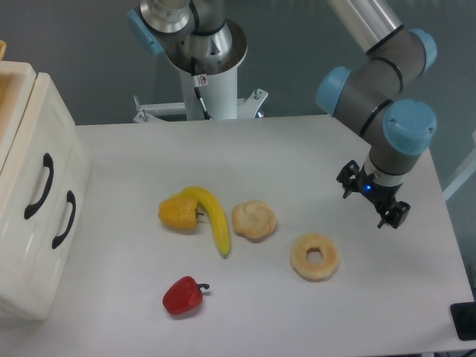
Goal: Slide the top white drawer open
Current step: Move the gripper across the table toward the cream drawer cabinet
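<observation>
cabinet: one cream-white cabinet (30, 245) at the far left edge of the surface (297, 156), partly cut off by the frame. Two drawers in it, each with one curved black handle, so two handles total.

top drawer: the top drawer (26, 160) is the one nearer the back of the pair as seen from this camera. It looks shut, front flush with the lower one. The front faces right, toward the food. Its handle (39, 186) runs on a slant, upper end toward the back, lower end toward the camera, and the drawer front's long axis goes the same way.

lower drawer: lower drawer (52, 238) sits right beside it, nearer the camera, also looks shut, handle (64, 219) parallel to the other one.

food, left to right: one red pepper (183, 295) near the front, one yellow pepper (178, 213), one banana (212, 217) touching the yellow pepper and curving toward the camera, one bun (253, 219) just beside the banana, one donut (314, 256) a bit further right. Five pieces total.

arm: one arm, coming in from the top right, blue caps on the joints.

pincer: the pincer (370, 202) hangs over the right side of the surface, up and right of the donut, well apart from the cabinet. Fingers spread wide, nothing between them.
</observation>
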You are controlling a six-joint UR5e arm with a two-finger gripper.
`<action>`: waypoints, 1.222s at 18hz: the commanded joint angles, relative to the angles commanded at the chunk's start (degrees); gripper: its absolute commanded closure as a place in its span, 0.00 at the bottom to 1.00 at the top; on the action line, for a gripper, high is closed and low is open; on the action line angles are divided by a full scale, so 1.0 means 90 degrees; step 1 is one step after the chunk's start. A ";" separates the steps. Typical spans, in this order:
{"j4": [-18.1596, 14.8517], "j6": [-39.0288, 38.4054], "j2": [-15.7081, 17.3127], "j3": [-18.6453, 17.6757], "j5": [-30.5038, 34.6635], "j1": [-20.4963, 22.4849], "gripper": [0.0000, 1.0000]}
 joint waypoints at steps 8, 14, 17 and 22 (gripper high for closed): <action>-0.0058 -0.2141 0.0302 -0.0058 0.0039 -0.0898 0.00; -0.0166 -0.3310 0.0673 -0.0293 -0.0107 -0.1299 0.00; -0.0331 -0.3966 0.0849 -0.0390 -0.0273 -0.1572 0.00; -0.0781 -0.4737 0.1152 -0.0391 -0.0332 -0.2177 0.00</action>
